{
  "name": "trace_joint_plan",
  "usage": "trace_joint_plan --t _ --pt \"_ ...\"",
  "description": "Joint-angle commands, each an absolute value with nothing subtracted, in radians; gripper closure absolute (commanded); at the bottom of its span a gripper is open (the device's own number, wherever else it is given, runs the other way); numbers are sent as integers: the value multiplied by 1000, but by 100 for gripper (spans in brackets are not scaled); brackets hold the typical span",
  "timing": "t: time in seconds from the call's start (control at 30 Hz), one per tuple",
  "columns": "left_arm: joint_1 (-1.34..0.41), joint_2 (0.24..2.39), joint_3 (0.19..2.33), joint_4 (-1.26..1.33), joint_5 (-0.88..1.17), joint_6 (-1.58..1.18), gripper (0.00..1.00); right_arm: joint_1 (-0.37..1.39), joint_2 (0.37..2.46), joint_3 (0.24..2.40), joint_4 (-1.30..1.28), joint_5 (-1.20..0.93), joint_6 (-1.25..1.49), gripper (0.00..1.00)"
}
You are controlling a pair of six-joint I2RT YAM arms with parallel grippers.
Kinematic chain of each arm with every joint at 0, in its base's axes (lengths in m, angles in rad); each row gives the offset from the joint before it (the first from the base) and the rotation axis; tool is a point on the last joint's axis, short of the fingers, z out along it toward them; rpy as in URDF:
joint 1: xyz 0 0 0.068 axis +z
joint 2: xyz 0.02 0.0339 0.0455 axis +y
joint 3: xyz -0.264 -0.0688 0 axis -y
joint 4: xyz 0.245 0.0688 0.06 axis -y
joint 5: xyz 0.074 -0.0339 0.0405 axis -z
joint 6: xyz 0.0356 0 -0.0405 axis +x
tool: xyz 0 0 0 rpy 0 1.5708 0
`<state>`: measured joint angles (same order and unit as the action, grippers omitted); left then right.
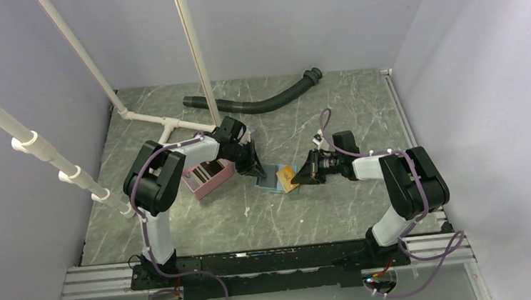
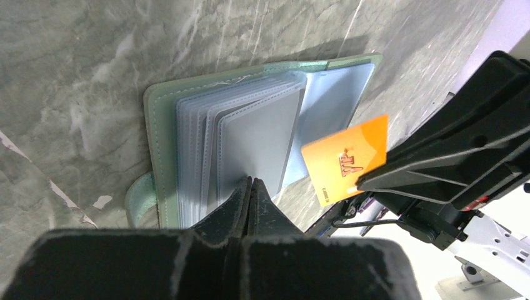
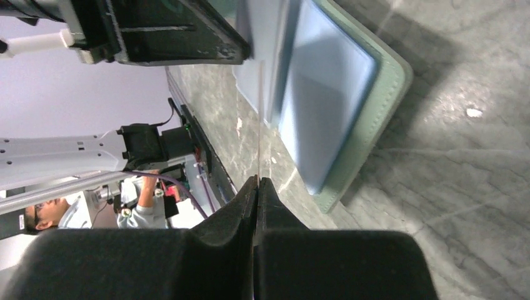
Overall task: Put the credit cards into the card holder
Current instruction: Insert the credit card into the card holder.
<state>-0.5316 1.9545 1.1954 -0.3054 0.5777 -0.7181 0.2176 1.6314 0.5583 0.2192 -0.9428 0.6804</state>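
Note:
The card holder [image 1: 268, 181] lies open on the table, a pale green-blue cover with clear sleeve pages [image 2: 256, 134] fanned up. My left gripper [image 2: 252, 182] is shut, its tips pressed against the topmost sleeve page; I cannot tell whether a page is pinched. An orange-yellow credit card [image 2: 347, 159] hangs just right of the pages, over the holder's right half, with my right gripper [image 2: 364, 184] shut on its lower corner. In the right wrist view the credit card [image 3: 257, 125] is a thin edge-on line rising from my right gripper [image 3: 257, 180] toward the card holder [image 3: 359, 125].
A pink open box [image 1: 208, 178] stands just left of the holder, beside the left arm. A black corrugated hose [image 1: 259, 104] lies at the back of the table. White pipes [image 1: 167, 122] rise at the back left.

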Motion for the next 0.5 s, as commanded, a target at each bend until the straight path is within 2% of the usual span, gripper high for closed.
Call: trace_joint_plan --t 0.0,0.47 --pt "-532 1979 1179 -314 515 -690 100 219 1585 607 216 -946 660 100" --pt "-532 1977 1178 -313 517 -689 100 224 1660 594 274 -951 677 100"
